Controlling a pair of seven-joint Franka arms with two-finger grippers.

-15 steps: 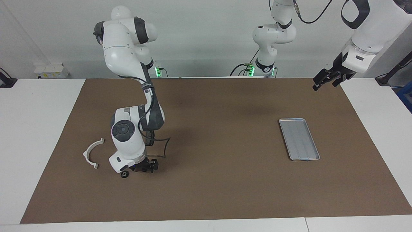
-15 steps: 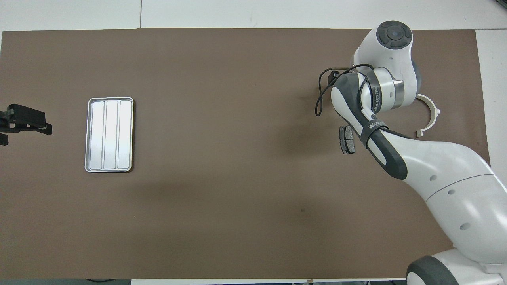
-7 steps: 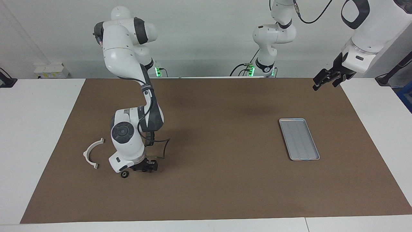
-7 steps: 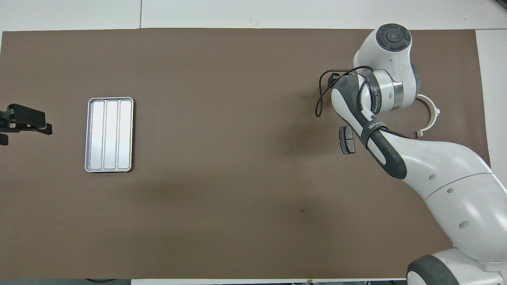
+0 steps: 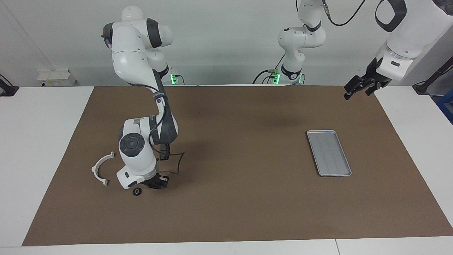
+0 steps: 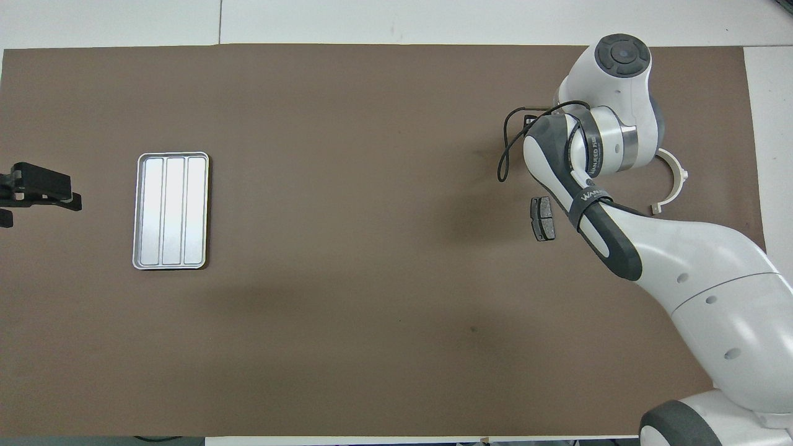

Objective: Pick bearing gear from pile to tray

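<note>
Overhead view first: the tray, a flat silver-grey rectangle with rounded corners and a low rim, lies on the brown mat at about nine o'clock. Inside the rim I see only its ridged floor. A dark grey brake pad lies at about three o'clock, beside the right arm.

Facing view: the bearing gear is a tiny black round piece lying on the mat at about eight o'clock, well apart from the tray. My right hand is low over the counter, just beside the gear at its two o'clock. A white half-ring bracket lies at the gear's ten o'clock. My left hand waits raised over the left arm's end of the mat. My left hand is wide open; I cannot tell whether my right is wide or narrow.
</note>
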